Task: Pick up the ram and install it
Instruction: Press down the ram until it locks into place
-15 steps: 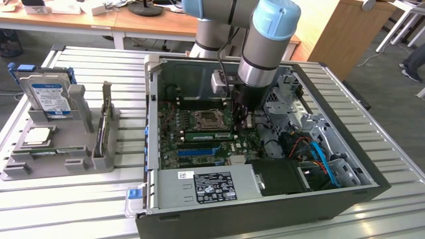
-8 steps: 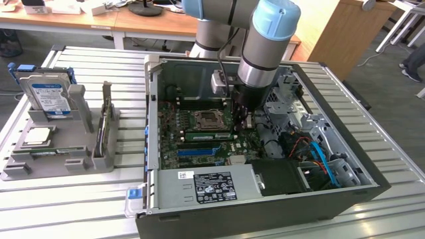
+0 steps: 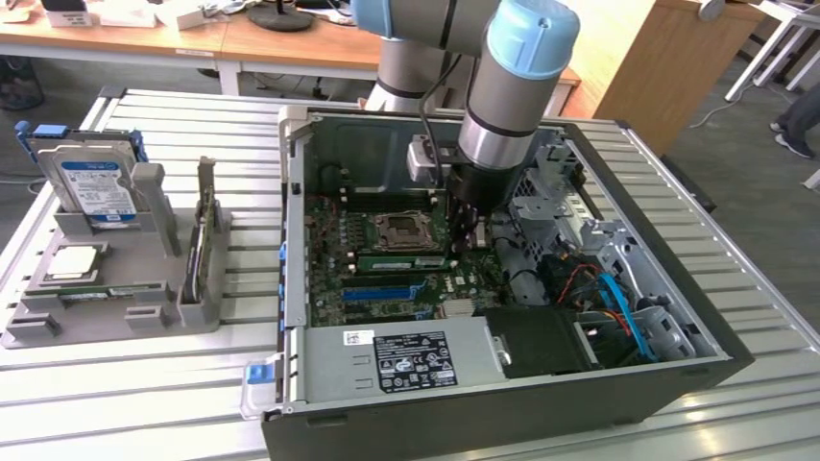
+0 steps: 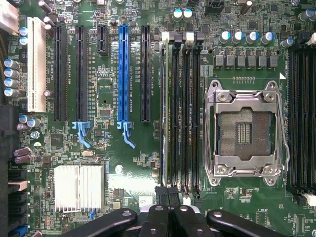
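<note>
The ram is a slim green stick seen edge-on, standing in the outermost black slot beside the empty processor socket. In the exterior view the ram lies along the slots just in front of that socket, inside the open computer case. My gripper is shut, its black fingertips together over one end of the stick. I cannot tell whether they touch it. In the exterior view the gripper reaches down into the case at the stick's end on the exterior view's right.
A grey tray on the exterior view's left holds a blue-labelled hard drive and a square silver chip. The case's power supply and cables crowd its near side. Beside the slots are a blue expansion slot and a heatsink.
</note>
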Controlling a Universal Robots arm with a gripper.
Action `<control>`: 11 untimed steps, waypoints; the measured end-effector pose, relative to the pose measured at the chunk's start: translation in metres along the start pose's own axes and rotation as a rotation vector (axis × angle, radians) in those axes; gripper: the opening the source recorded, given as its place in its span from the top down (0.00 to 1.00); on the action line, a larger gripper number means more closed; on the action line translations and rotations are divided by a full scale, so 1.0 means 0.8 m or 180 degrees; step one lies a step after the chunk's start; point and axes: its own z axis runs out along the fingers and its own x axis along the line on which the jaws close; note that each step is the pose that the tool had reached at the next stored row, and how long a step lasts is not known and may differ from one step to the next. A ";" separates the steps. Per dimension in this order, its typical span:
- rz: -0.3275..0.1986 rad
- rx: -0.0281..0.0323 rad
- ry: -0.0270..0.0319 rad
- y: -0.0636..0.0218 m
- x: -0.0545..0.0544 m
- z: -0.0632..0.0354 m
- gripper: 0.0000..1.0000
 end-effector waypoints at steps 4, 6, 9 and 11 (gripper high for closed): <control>0.0000 0.0000 0.0001 0.000 0.000 0.001 0.89; 0.0000 0.0000 0.0001 0.000 0.000 0.001 0.89; 0.0001 -0.0003 -0.0004 0.000 0.000 -0.001 0.89; 0.0001 -0.0005 0.0000 0.000 0.000 -0.006 0.89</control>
